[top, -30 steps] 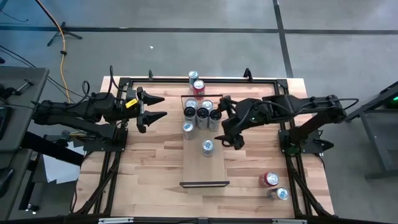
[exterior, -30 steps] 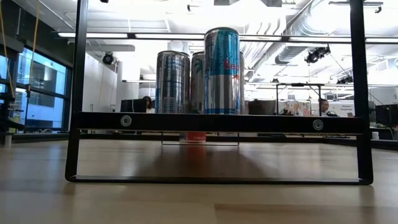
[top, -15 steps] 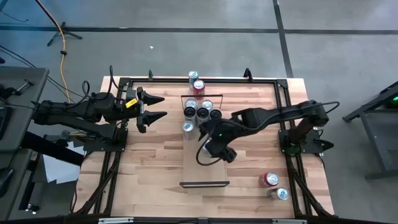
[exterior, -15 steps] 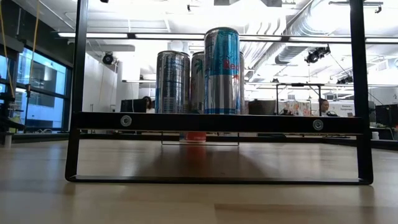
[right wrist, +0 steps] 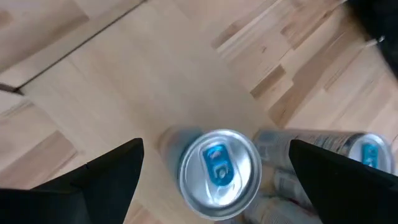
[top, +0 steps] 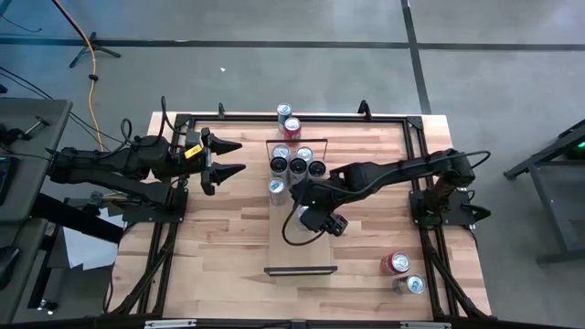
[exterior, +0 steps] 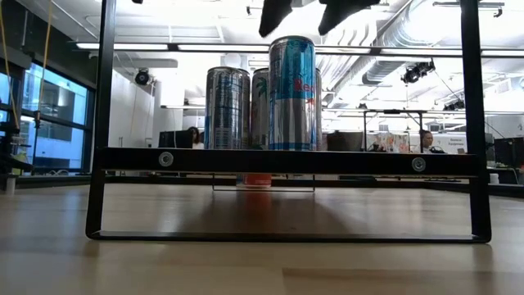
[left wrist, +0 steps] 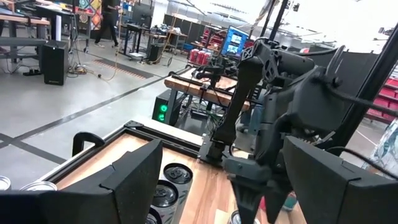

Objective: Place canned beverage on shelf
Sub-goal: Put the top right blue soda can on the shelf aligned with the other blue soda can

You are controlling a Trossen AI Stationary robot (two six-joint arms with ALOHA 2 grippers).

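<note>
"What colours sit below my right gripper (exterior: 299, 15)?"

"A can (right wrist: 219, 165) with a silver lid and a blue tab, standing on the pale, smooth-grained shelf (top: 313, 249). From table height the can's side is silver and light blue with red lettering."

"And just beyond my dark fingers?"

"A cluster of cans (top: 296, 165): silver rims, dark tops. Farther past them stand two cans (top: 288, 120), one silver-topped, one red."

"The table (top: 218, 236)?"

"Butcher-block, warm tan strips in mixed light and darker tones, framed in black metal. Well off to my arm's side sit a red can (top: 396, 263) and a silver-blue can (top: 414, 284)."

"My left gripper (top: 230, 156)?"

"Black, with a yellow tag behind it."
</note>
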